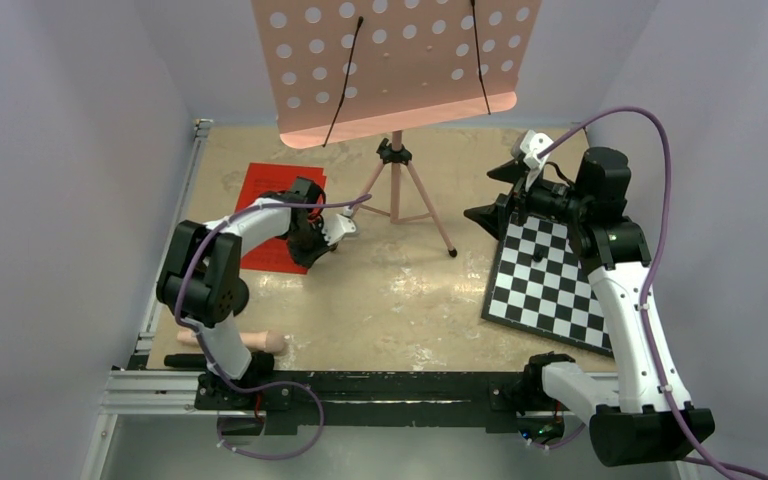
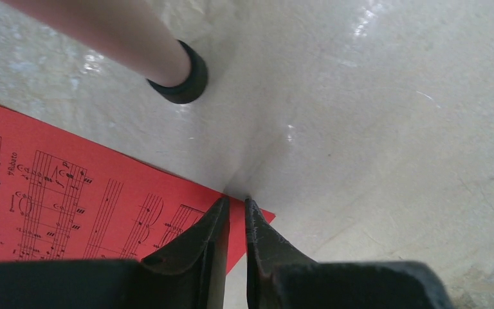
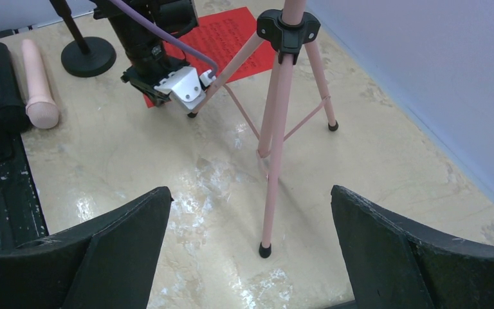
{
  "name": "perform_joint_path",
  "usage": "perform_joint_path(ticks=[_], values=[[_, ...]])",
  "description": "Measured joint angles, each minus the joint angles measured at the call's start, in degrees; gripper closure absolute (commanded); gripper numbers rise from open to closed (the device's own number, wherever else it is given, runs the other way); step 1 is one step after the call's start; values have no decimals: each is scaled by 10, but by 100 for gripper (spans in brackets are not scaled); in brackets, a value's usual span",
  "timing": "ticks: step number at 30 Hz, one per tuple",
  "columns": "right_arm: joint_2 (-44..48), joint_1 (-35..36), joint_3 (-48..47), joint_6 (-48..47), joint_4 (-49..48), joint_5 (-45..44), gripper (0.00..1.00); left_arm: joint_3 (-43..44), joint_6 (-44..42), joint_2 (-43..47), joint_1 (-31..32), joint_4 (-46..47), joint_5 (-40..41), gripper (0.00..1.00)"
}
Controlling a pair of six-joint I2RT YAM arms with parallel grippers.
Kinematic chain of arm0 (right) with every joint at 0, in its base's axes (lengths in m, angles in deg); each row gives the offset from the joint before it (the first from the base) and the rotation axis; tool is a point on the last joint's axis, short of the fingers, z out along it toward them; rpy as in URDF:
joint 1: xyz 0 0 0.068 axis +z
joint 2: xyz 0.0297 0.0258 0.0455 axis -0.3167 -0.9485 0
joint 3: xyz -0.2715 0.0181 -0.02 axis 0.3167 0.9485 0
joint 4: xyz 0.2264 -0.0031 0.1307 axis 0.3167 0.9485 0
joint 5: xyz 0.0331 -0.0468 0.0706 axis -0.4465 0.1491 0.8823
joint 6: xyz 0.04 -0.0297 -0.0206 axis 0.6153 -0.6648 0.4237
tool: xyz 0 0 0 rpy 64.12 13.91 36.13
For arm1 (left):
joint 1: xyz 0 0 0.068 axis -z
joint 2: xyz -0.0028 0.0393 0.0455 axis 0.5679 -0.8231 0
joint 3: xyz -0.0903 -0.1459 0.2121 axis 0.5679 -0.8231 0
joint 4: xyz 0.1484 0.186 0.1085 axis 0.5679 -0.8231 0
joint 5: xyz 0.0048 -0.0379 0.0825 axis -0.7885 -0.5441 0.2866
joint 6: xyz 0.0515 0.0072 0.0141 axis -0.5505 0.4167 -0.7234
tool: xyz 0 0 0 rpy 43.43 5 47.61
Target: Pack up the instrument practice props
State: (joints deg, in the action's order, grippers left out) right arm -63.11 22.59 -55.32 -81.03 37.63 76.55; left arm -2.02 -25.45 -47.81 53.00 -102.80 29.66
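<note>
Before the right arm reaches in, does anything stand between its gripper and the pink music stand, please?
Nothing visible does; the open right gripper directly faces the nearest tripod leg of the pink music stand.

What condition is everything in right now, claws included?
music stand: upright, tripod legs spread.
red sheet music: lying flat.
left gripper: nearly closed at the sheet's corner; grip unclear.
right gripper: wide open, empty.
pink microphone-shaped prop: lying on its side.
round-based rod: standing on its base.
checkerboard: lying flat.
</note>
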Motion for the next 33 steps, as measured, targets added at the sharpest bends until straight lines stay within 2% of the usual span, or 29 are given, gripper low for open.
perform_joint_path(ticks=[8, 11, 19, 21, 27, 33], values=[[11, 0, 9, 0, -1, -1, 1, 11, 1, -9, -2, 8, 23, 80], [15, 0, 14, 1, 0, -2, 1, 6, 1, 4, -3, 9, 10, 72], [6, 0, 47, 13, -43, -1, 1, -101, -10, 206, -3, 80, -76, 60], [-11, 4, 56, 20, -64, -1, 1, -110, 19, 224, -5, 107, -97, 60], [-78, 42, 77, 19, -129, -19, 1, -98, 191, 198, -42, 181, -162, 59], [-149, 103, 69, -50, -151, -54, 1, -79, 294, 160, -50, 258, -214, 59]])
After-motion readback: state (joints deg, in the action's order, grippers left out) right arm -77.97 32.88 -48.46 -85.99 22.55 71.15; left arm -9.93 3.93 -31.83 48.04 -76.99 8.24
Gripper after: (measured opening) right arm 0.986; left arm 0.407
